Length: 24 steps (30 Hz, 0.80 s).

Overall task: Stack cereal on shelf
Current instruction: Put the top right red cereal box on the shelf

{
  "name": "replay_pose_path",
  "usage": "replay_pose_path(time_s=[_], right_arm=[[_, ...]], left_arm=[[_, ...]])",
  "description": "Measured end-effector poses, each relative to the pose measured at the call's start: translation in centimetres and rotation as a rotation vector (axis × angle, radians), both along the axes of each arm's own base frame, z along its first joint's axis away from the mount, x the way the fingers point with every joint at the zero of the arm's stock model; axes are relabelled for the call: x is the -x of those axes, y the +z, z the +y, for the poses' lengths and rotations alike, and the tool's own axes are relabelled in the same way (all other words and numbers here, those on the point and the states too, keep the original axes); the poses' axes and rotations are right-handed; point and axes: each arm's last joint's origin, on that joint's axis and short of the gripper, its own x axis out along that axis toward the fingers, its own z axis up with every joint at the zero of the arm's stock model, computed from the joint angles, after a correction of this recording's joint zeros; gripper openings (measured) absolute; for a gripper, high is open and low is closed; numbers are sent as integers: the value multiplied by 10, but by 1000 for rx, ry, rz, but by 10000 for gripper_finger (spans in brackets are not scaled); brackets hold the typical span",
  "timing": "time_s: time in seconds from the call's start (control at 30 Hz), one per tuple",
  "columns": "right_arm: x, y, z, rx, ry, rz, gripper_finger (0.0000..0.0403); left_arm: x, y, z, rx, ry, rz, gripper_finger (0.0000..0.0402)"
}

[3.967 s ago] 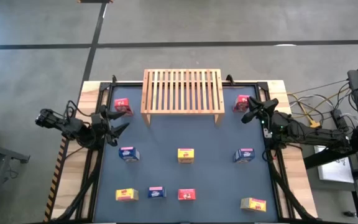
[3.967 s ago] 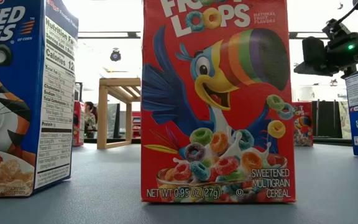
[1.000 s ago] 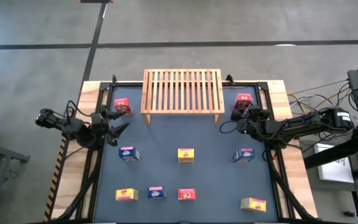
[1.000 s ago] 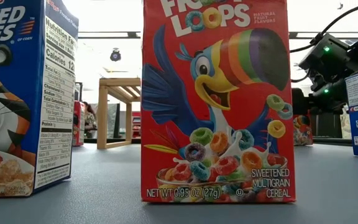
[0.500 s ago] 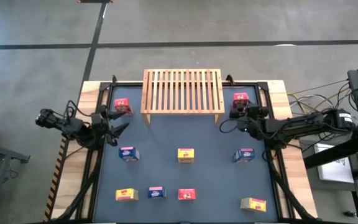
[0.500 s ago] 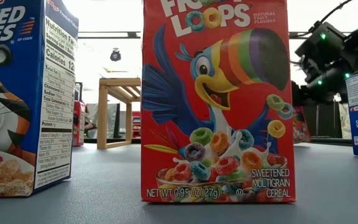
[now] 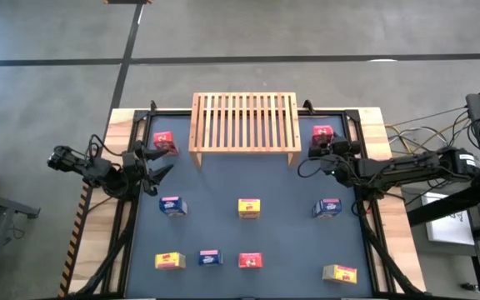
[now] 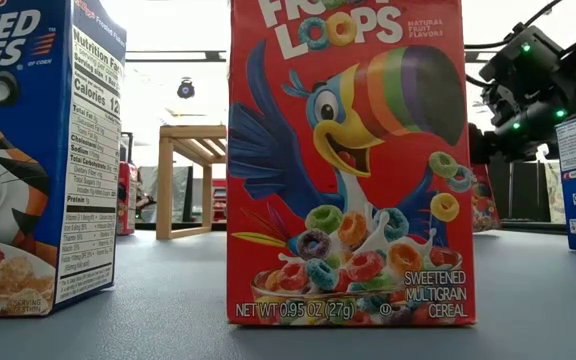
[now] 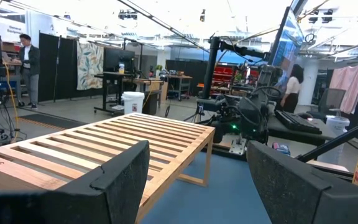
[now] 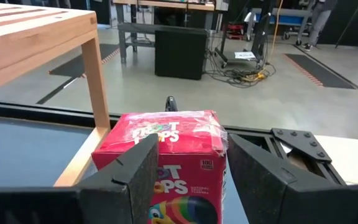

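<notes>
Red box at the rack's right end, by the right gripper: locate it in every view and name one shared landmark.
High view: red box just right of the rack, at the right gripper.
Low view: red sliver at right, behind the big front box.
Left wrist view: cannot be made out.
Right wrist view: bottom centre, close up.
Shared landmark: the rack, in all four views.

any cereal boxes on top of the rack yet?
No. In the high view the rack has bare slats, and every box, like the red one by the right gripper, stands off it.
</notes>
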Motion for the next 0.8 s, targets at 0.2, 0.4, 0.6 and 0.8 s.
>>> replay_pose_path(time_s=[0.2,0.4,0.6,0.8], right_arm=[[1,-1,0,-2,1,8,201],[4,-5,1,-14,-7,46,240],[15,-14,2,-37,-65,62,274],[17,-15,3,-46,-74,52,287]], left_arm=[[0,0,0,0,0,0,254],[0,0,0,0,0,0,254],[0,0,0,0,0,0,254],[0,0,0,0,0,0,254]])
